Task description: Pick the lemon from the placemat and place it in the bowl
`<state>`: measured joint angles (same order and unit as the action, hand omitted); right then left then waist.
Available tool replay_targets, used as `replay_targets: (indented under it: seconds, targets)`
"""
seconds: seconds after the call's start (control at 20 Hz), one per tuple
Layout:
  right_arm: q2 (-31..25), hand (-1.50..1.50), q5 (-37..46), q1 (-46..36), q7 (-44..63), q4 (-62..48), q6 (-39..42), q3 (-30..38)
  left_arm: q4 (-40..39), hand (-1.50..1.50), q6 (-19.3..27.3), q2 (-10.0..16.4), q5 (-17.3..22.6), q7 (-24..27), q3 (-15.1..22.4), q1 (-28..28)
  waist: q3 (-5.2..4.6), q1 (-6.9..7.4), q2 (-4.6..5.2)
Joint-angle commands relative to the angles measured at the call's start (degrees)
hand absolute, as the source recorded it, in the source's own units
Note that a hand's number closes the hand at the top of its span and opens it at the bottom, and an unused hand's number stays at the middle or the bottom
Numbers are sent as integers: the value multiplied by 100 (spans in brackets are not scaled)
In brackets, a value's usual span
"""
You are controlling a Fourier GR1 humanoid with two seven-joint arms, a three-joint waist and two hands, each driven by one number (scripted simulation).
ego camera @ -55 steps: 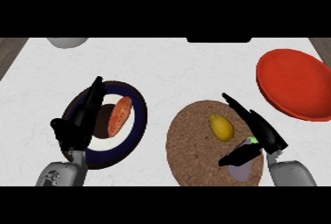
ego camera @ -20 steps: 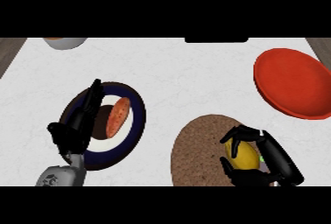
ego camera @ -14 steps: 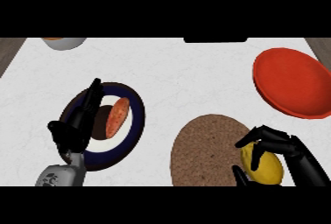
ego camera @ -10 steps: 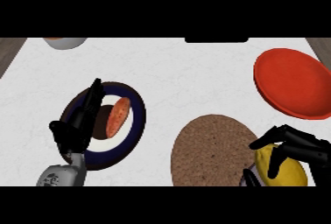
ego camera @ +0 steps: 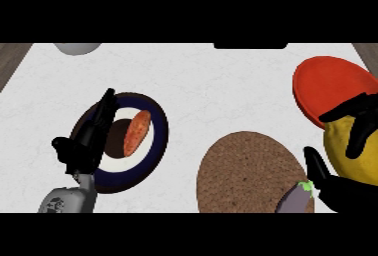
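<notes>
The yellow lemon (ego camera: 348, 150) looms large at the right edge, lifted off the round brown placemat (ego camera: 247, 172). My right hand (ego camera: 341, 187) is shut on it, black fingers (ego camera: 360, 125) curling over its top and the thumb under it. The red bowl (ego camera: 328, 85) lies at the upper right, just above and behind the lemon. My left hand (ego camera: 87, 142) stands open and still, fingers up, at the left over a dark-rimmed plate (ego camera: 153, 150).
The plate carries an orange-brown piece of food (ego camera: 136, 131). A purple eggplant (ego camera: 297, 200) with a green stem lies at the placemat's lower right. A grey-white dish (ego camera: 77, 48) sits at the far upper left.
My right hand closed on the lemon, lifted it off the placemat and carried it right and up toward the bowl. The left hand has stayed put.
</notes>
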<state>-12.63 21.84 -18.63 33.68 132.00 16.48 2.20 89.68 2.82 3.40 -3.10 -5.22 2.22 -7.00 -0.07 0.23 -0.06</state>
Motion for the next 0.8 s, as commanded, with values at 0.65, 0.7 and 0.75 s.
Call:
replay_targets:
  seconds: [0.65,0.7,0.75]
  targets:
    - [-1703,150,993,-1608,-794,-3232,134,809,108,0,30,-109,-72,-161,79,-148,8,67,34]
    - [-1688,150,1192,-1550,-1118,-3491,-85,756,-97,0,97,-216,-179,-17,176,-130,8,55,42]
    - [-1639,150,1287,-1837,-1047,-3754,-153,648,-321,0,-47,-79,-8,232,-60,-210,4,51,36]
